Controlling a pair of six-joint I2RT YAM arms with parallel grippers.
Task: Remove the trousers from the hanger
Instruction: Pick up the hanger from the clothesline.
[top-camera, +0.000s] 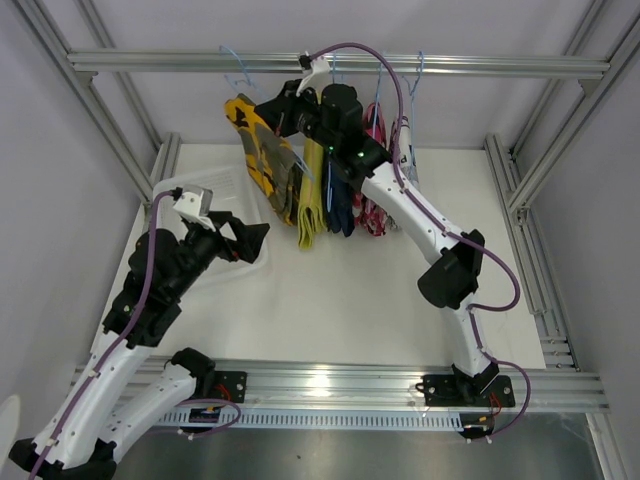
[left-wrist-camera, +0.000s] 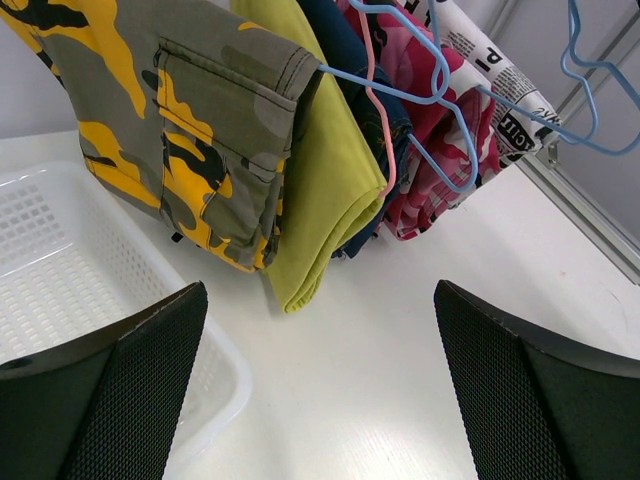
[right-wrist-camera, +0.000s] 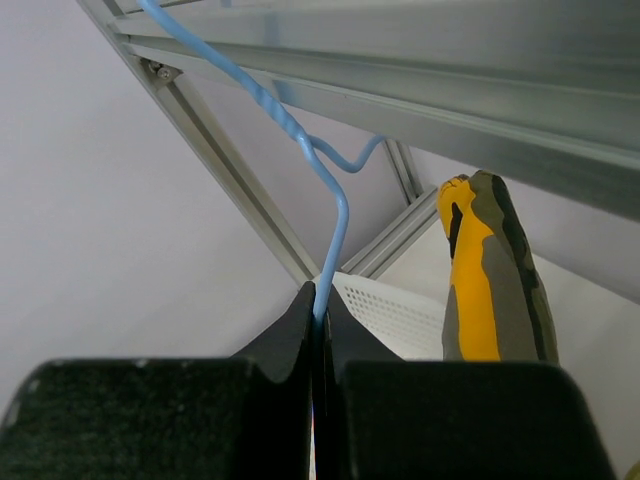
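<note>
Five small trousers in a row: camo pair (left-wrist-camera: 180, 130), grey-olive w/ bright yellow & black blotches; yellow pair (left-wrist-camera: 330, 180), plain yellow-green; navy pair (left-wrist-camera: 340, 45), dark blue; pink-red pair (left-wrist-camera: 425, 150), mottled pink, red & white; white pair (left-wrist-camera: 500, 95) w/ black newsprint lettering. Blue hanger (right-wrist-camera: 335, 215): light blue wire. Pink hanger (left-wrist-camera: 367, 70): pale pink. Basket (left-wrist-camera: 60, 280): white, fine perforated grid. Table (left-wrist-camera: 400, 350): white. Frame (top-camera: 340, 64): silver-grey metal. Left arm (top-camera: 90, 390) & right arm (top-camera: 420, 215): white w/ black joints, purple cables (top-camera: 150, 265). Left tool (left-wrist-camera: 318, 300) & right tool (right-wrist-camera: 318, 320): black; left pads (left-wrist-camera: 130, 400) show fine mesh texture.
</note>
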